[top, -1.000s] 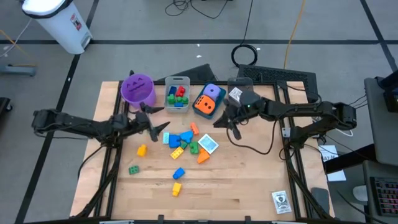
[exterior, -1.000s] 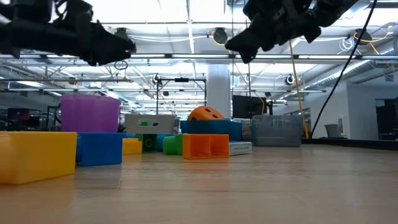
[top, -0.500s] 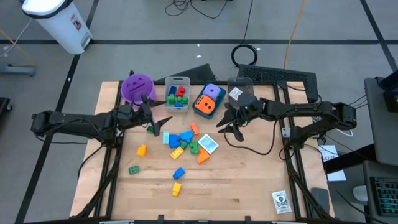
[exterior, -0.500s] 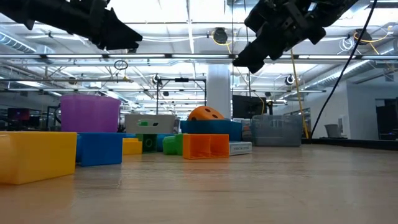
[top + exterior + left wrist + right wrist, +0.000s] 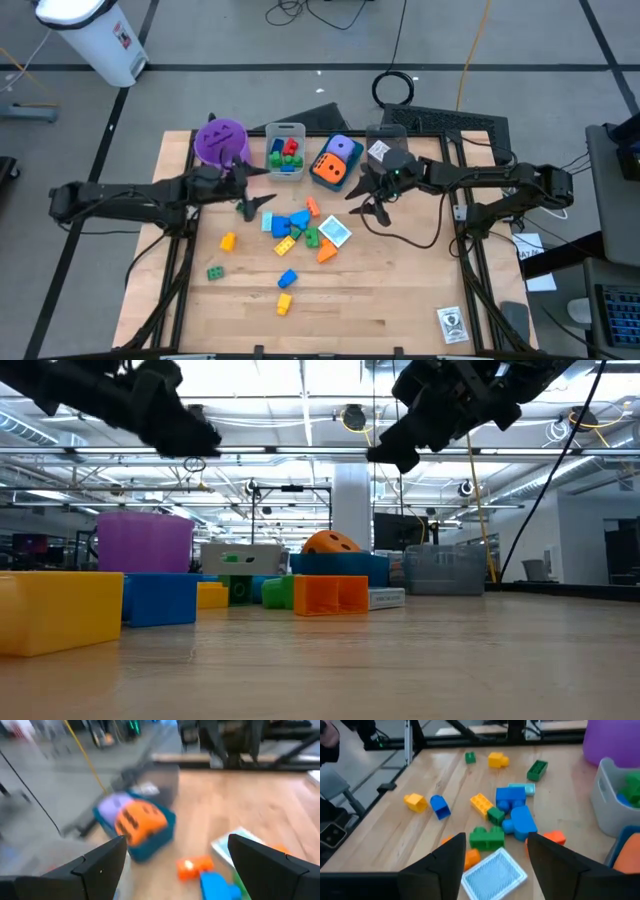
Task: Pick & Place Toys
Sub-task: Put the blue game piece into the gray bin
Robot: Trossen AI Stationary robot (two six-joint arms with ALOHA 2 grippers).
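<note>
Most of the toys lie loose near the middle of the table (image 5: 400, 300): a cluster of blue bricks (image 5: 290, 223), green bricks (image 5: 312, 238), an orange brick (image 5: 327, 252) and a flat white printed box (image 5: 335, 232). A yellow brick (image 5: 228, 241) and a green brick (image 5: 215, 272) sit apart at about 8 o'clock from the cluster, and a blue brick (image 5: 288, 278) and a yellow brick (image 5: 284, 303) at 6 o'clock.

At 12 o'clock, along the far edge, stand a purple cup (image 5: 221, 142), a grey bin (image 5: 286, 150) with bricks in it, and a blue bin (image 5: 333, 175) holding an orange die (image 5: 328, 165) and a purple die (image 5: 343, 148).

The left tool (image 5: 250, 200) hovers at 10 o'clock from the cluster, fingers spread wide and empty. The right tool (image 5: 362, 208) hangs at 2 o'clock from it, above the printed box, fingers parted and empty.
</note>
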